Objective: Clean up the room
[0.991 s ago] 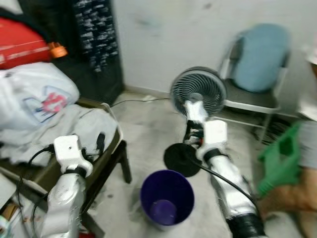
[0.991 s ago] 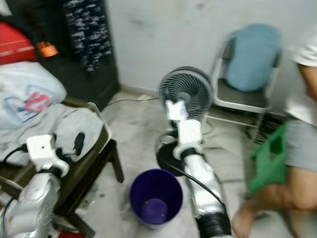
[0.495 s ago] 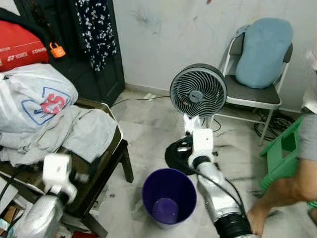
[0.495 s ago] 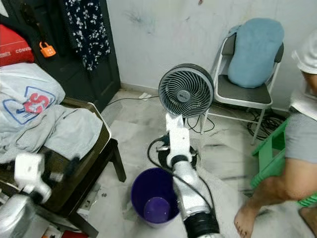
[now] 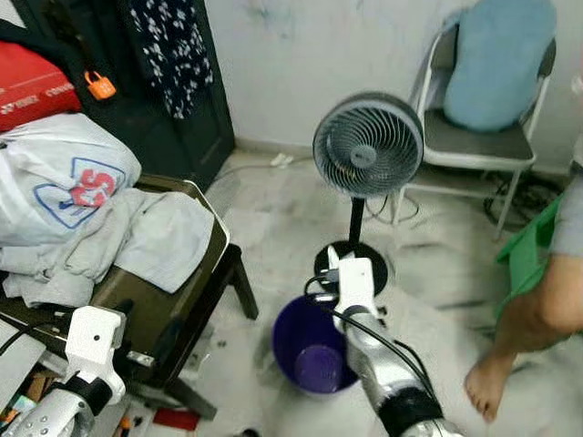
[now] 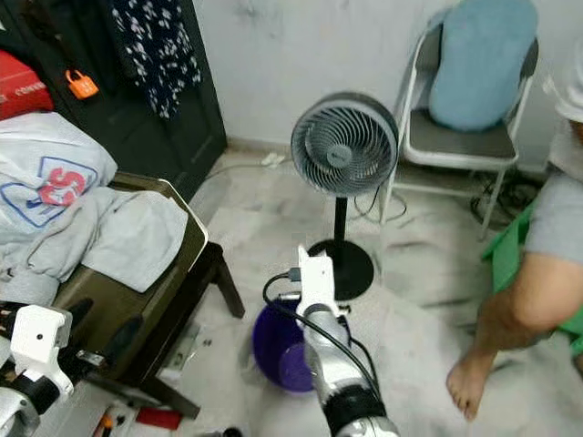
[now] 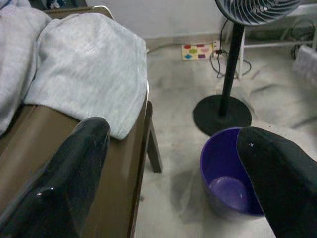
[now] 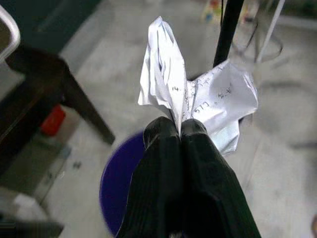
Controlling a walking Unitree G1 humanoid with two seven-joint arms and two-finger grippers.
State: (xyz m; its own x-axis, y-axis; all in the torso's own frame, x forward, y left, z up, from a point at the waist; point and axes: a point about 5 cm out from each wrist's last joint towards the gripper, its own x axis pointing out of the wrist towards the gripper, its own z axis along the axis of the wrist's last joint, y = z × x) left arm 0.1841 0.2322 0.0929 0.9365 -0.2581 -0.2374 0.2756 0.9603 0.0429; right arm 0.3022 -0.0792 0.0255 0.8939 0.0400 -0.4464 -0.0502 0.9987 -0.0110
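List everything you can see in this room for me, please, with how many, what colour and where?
Bin: one, purple, on the floor beside the brown chair.
Crumpled paper: one, white with writing, pinched above the bin.
Standing fan: one, grey head on a black pole and base, behind the bin.
Brown chair: one, at the left, piled with grey clothes and a white bag.
Folding chair: one, white frame, by the wall, with a blue cushion.
Dotted cloth: one, dark, hanging at the dark door.
Person's leg: one, bare foot, at the right.
Left pincer: black fingers open, by the brown chair.
Right pincer: black fingers shut on the paper.
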